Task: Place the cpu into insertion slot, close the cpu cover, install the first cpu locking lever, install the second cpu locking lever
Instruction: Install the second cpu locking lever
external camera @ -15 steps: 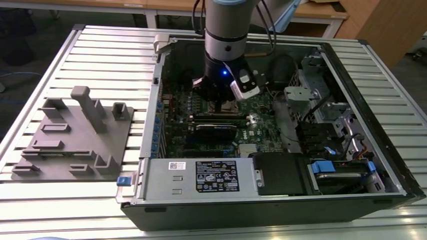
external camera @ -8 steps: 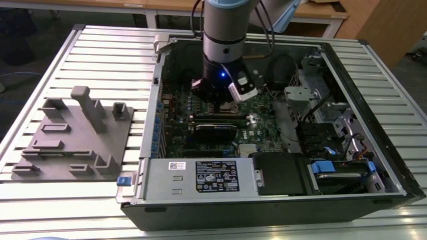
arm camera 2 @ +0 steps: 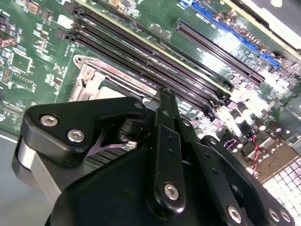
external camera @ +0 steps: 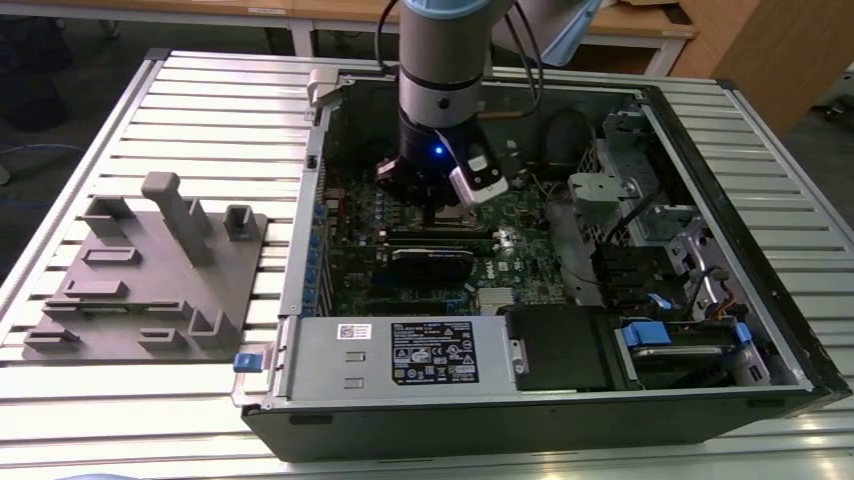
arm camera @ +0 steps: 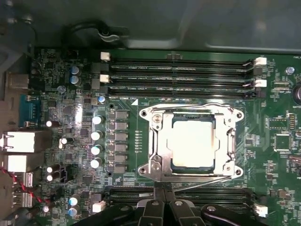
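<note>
Sitting under the cpu cover, your cpu is lying flat; the gripper beside it is pinching its fingers together on nothing.

1. Exterior view: even overhead room light. The slatted table is bright, the inside of the computer case darker and shadowed under the arm.
2. First wrist view: glare blows out the cpu top and the cpu cover; focus is soft.
3. Second wrist view: the gripper linkage up close is sharp, with hot spots on the motherboard.
</note>
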`<state>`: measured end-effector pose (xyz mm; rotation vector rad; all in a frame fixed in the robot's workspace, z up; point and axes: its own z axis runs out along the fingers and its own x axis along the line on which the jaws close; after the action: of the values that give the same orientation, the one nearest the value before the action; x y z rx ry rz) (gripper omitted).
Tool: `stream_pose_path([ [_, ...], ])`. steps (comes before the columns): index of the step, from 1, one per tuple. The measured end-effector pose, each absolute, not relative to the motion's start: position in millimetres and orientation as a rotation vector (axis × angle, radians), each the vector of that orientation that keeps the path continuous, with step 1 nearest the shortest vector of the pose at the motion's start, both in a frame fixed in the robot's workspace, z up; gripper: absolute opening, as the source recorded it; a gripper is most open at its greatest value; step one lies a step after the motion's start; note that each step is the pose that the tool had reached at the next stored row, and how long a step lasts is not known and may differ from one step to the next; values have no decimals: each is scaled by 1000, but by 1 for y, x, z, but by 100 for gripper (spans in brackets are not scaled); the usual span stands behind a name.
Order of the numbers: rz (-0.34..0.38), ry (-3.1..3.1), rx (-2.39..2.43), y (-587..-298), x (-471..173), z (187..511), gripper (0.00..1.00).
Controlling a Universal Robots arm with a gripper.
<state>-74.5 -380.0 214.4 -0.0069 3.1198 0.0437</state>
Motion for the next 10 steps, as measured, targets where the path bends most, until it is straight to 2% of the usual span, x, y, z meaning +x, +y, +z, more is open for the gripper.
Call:
stream_pose_path([
  [10,48,3120,-7,-380,-79,209,11],
])
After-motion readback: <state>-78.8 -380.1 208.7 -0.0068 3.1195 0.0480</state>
